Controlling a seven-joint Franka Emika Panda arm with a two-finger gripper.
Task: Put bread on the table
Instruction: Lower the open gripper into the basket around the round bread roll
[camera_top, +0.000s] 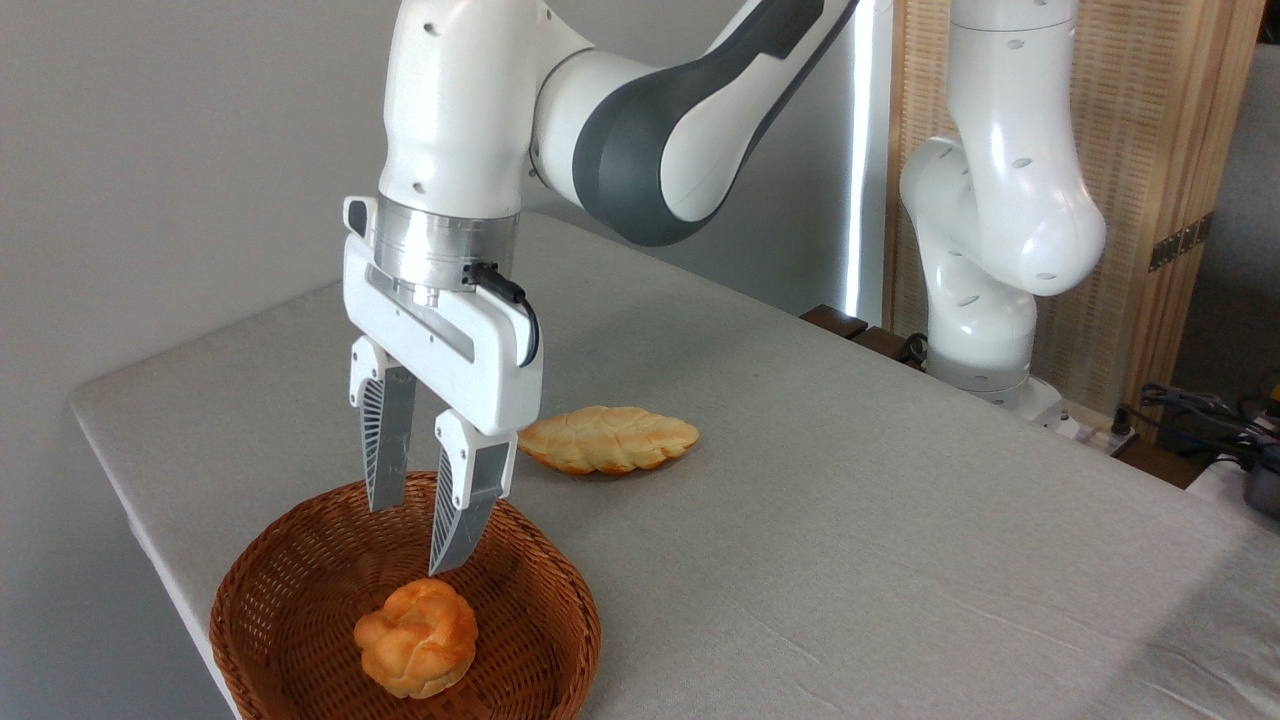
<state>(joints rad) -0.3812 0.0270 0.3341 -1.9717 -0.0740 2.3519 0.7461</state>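
- While the grey tabletop (850, 520) waits beside it, a wicker basket (300, 590) holds the bun (417, 637), so the pick-up is not yet made.
- A loaf (608, 439) lies apart on the cloth.
- The pincer (418, 535) hangs open and empty above the bun; the next move likely calls for a descent astride it, then closing.

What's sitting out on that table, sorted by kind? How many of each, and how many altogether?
Bread pieces: 2, the round knotted bun in the basket and the long leaf-shaped loaf on the grey table.
Wicker baskets: 1, the basket.
Total: 3 things.
The robot's hand hangs open above the basket.
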